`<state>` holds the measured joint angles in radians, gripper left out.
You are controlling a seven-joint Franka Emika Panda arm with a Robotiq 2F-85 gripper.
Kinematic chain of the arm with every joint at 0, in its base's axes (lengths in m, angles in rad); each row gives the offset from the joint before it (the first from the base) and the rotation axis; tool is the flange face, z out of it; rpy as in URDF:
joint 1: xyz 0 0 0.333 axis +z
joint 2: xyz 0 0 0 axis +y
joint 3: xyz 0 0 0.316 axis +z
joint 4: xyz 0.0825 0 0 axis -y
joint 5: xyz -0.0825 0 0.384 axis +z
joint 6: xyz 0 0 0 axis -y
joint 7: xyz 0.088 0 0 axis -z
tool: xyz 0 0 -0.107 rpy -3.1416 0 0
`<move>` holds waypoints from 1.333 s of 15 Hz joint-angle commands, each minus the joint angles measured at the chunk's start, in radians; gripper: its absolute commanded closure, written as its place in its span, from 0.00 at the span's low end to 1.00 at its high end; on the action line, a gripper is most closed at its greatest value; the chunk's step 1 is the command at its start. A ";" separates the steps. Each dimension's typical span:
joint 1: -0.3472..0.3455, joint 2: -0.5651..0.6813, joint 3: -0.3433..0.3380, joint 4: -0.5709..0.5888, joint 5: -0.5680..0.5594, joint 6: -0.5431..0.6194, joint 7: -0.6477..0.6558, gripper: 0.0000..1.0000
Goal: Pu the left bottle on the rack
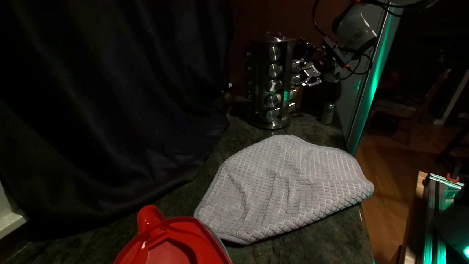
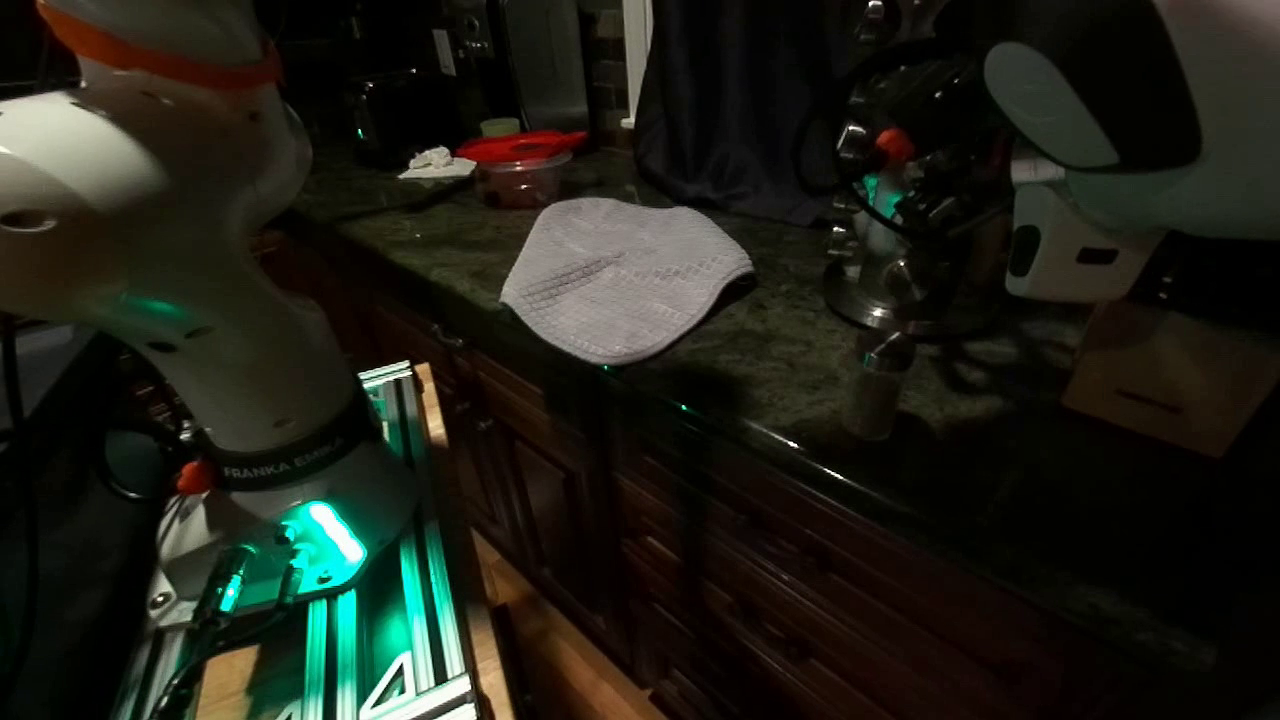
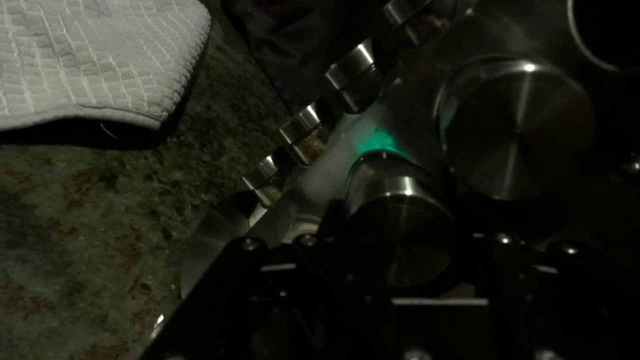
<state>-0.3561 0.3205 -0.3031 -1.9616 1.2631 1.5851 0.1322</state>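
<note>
Silver tops one bottle [image 3: 400,222], clasped by one tool [image 3: 400,237] at one rack [image 1: 261,86]; one jar [image 2: 875,390] stands apart.

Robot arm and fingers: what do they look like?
The arm is white and rounded, with an orange band and a black collar lettered FRANKA EMIKA. Its base has a green light and black cable plugs. The fingers are dark in the wrist view, with shiny screw heads; finer detail is shadowed.

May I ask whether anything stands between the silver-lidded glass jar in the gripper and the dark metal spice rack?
Nothing visible does: in the wrist view, the held jar directly faces the rack; whether it touches there is unclear.
</note>
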 commanded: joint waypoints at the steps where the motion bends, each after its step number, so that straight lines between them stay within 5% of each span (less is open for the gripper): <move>1: -0.008 0.028 0.007 0.008 0.030 -0.074 0.044 0.73; 7: -0.005 0.028 -0.001 0.006 0.032 -0.064 0.035 0.73; 8: -0.006 0.028 -0.001 0.007 0.031 -0.068 0.028 0.23; 12: 0.000 0.022 -0.001 0.003 0.028 -0.062 0.029 0.02; 20: -0.006 0.010 -0.013 0.008 -0.020 -0.096 0.034 0.01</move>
<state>-0.3532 0.3408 -0.3018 -1.9602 1.2806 1.5286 0.1484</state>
